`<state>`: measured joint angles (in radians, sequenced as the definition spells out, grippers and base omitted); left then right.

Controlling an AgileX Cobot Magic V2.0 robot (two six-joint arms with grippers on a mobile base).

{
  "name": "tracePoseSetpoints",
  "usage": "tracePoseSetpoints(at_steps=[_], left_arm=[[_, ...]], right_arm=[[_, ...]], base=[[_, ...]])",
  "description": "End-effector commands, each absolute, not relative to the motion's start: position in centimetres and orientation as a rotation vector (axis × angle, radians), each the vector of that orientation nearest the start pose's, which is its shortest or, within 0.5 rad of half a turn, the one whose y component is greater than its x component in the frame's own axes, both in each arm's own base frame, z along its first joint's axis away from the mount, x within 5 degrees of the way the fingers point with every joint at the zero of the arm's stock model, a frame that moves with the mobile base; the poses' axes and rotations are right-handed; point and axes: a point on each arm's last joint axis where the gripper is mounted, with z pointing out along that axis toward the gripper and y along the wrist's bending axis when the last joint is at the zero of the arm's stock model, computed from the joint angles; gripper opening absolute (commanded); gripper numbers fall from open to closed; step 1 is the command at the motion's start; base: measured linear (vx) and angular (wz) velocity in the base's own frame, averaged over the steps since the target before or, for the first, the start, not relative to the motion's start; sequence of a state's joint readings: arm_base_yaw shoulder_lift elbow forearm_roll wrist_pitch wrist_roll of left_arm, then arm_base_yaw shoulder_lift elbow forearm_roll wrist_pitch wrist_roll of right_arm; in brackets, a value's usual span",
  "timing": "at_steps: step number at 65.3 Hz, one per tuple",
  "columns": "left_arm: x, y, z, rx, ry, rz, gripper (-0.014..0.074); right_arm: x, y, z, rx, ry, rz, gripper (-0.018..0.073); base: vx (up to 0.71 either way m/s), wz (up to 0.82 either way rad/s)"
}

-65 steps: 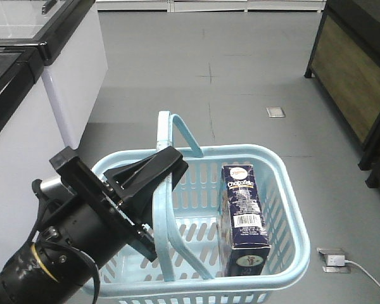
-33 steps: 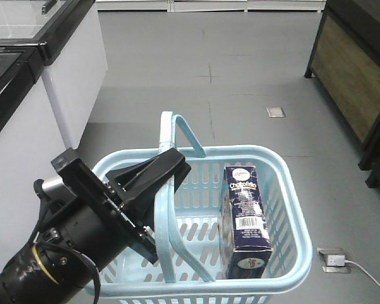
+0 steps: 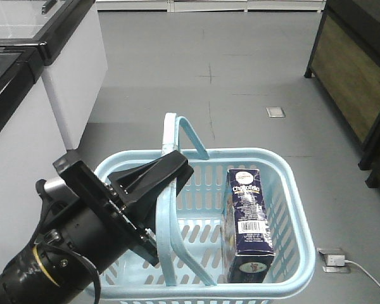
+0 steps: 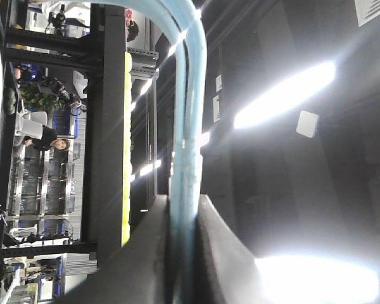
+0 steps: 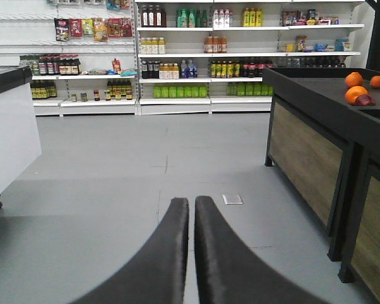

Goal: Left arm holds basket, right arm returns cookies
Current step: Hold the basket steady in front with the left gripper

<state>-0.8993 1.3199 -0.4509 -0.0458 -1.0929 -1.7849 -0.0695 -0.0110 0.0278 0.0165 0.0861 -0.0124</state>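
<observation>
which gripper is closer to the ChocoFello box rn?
Left. The left gripper is shut on the basket handle, with the cookies in the basket beside it. The right gripper is shut and empty, facing store shelves, outside the front view.
</observation>
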Motion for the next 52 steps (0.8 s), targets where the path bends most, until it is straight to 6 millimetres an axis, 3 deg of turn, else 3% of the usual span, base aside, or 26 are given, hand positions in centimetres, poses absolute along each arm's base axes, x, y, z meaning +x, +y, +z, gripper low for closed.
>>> tracePoseSetpoints(at_steps=[1, 52], left_arm=[[15.07, -18.65, 30.13, -0.657, 1.247, -2.363, -0.0003], [15.07, -18.64, 30.14, -0.658, 1.245, -2.363, -0.0003]], right_arm=[[5.63, -0.39, 19.76, 0.047, 1.519, -0.061, -0.0006], [5.63, -0.39, 19.76, 0.047, 1.519, -0.061, -0.0006]], base=[[0.0, 0.0], [0.0, 0.0]])
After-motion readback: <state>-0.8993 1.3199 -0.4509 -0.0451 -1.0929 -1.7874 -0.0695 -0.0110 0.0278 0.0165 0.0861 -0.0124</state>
